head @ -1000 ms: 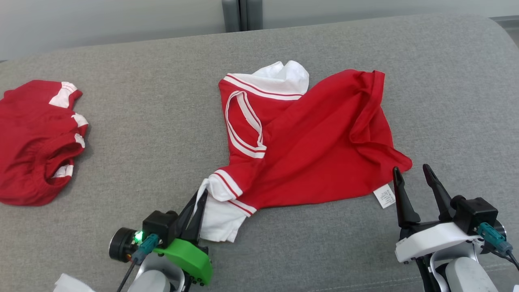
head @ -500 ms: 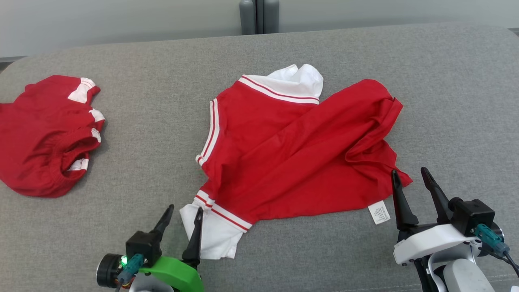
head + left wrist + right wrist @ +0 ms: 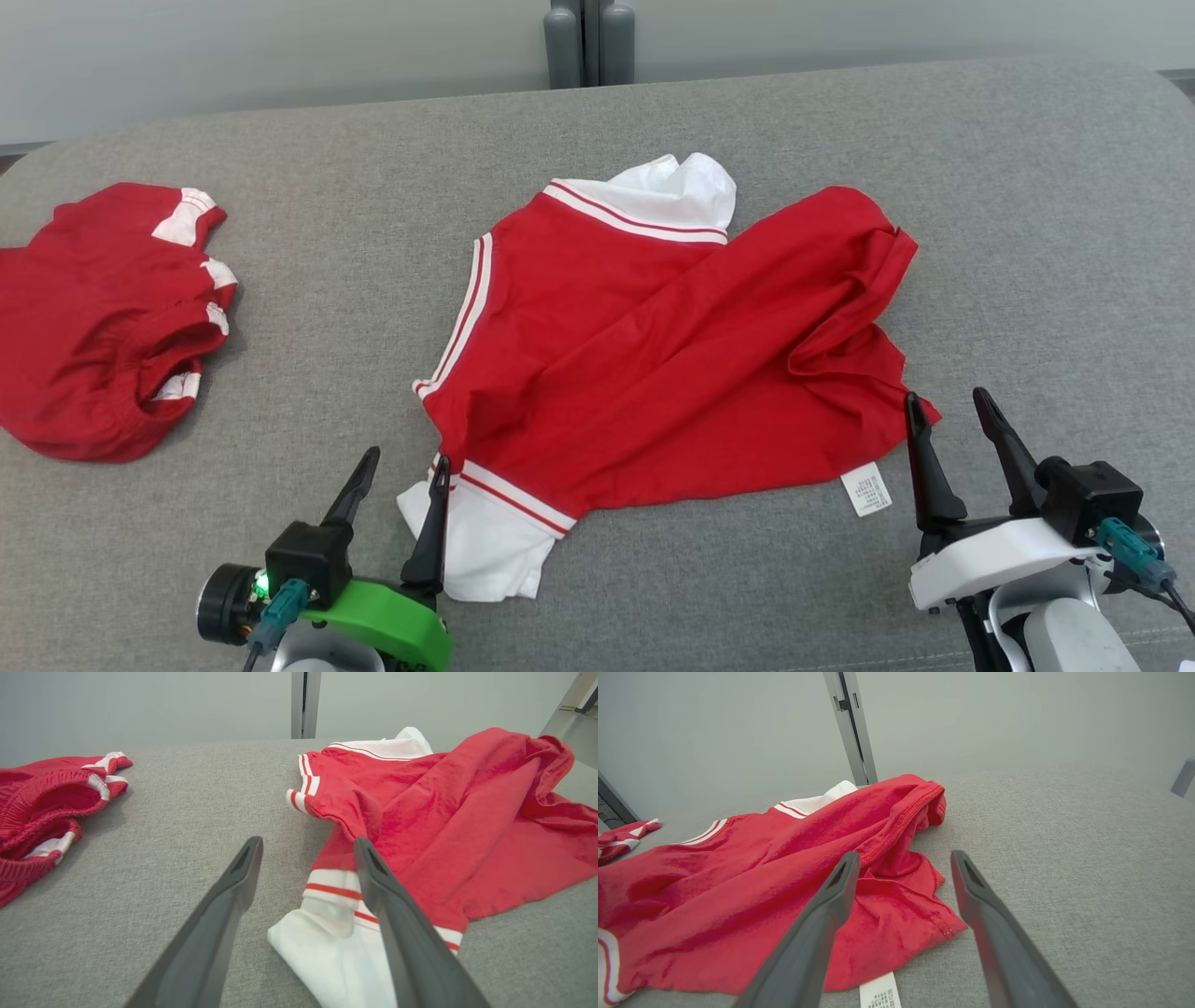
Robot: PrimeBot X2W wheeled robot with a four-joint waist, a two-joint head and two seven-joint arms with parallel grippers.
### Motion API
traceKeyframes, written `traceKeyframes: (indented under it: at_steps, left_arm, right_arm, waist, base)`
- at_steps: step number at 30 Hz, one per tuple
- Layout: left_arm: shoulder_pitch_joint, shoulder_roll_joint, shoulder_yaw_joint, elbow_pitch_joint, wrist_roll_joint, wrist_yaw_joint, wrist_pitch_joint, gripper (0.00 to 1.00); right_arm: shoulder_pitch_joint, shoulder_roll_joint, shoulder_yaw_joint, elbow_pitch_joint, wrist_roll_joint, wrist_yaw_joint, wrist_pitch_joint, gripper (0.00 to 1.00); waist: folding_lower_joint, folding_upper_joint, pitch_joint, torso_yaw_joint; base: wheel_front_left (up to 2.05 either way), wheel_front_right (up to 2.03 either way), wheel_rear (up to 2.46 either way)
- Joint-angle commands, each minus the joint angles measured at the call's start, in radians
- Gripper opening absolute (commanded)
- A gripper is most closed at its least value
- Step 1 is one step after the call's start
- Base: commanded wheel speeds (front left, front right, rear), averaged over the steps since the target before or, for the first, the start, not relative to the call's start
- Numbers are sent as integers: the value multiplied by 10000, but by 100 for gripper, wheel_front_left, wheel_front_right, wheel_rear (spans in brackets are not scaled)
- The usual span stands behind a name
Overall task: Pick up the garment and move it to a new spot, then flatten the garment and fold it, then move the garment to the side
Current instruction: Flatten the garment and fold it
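Red garment [image 3: 653,345] lies rumpled mid-surface [image 3: 1027,233], doubled over itself. Left tool [image 3: 408,457] spread and empty, one finger above the white sleeve [image 3: 485,551]. Right tool [image 3: 945,395] spread and empty beside the hem corner [image 3: 878,439]. Judged light and limp, likely to bunch, so pinch sleeve and hem corner.

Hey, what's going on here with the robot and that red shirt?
A two-armed robot is working on a red and white shirt, which lies rumpled and unfolded on a grey padded surface. Its left tool is open at the white sleeve; its right tool is open at the shirt's near right corner. Neither holds anything. A second red garment lies off to the left.
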Motion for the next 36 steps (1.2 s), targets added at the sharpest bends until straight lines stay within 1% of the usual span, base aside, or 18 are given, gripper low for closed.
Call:
traceKeyframes:
  at_steps: [1,7,12,16,17,18,22,30,34,36]
  left_arm:
    - [118,-14,44,-184,65,-50,-2,100]
    - [176,-147,88,-776,319,-170,-2,100]
    - [-39,-84,-117,-167,291,-396,33,100]
    - [-394,-60,-367,605,258,-627,222,100]
    - [-513,-39,-411,798,277,-665,221,47]
    - [-698,-42,-426,1013,249,-710,196,0]
    - [-1449,-4,-494,1687,318,-833,130,0]
    - [-3009,-258,-631,2259,222,-1032,-9,0]
    - [-3630,-470,-988,3183,157,-1097,-7,0]
    - [-3942,-503,-1017,3619,143,-1110,-14,0]
  right_arm:
    - [96,-36,-43,-24,-34,-15,-31,100]
    - [91,-60,25,22,9,-15,-31,100]
    - [29,-115,134,82,73,-15,-31,100]
    - [-19,-134,182,90,97,-15,-31,100]
    - [-42,-135,186,93,100,-15,-31,100]
    - [-75,-149,196,91,106,-15,-31,100]
    - [-134,-175,210,54,98,-15,-31,100]
    - [-247,-237,227,1,68,-15,-31,100]
    - [-357,-210,289,37,32,-15,-31,100]
    - [-406,-202,320,63,35,-15,-31,100]
  waist:
    - [0,0,-3,4]
    - [0,0,-38,-6]
    - [0,0,-72,-104]
    - [0,0,-17,-198]
    - [0,0,5,-217]
    - [0,0,31,-236]
    - [0,0,135,-313]
    - [0,0,399,-420]
    - [0,0,533,-507]
    - [0,0,595,-551]
  base:
    - [0,0,0]
    - [0,0,0]
    - [0,0,0]
    - [0,0,0]
    - [0,0,0]
    - [0,0,0]
    - [0,0,0]
    - [0,0,0]
    - [0,0,0]
    - [0,0,0]
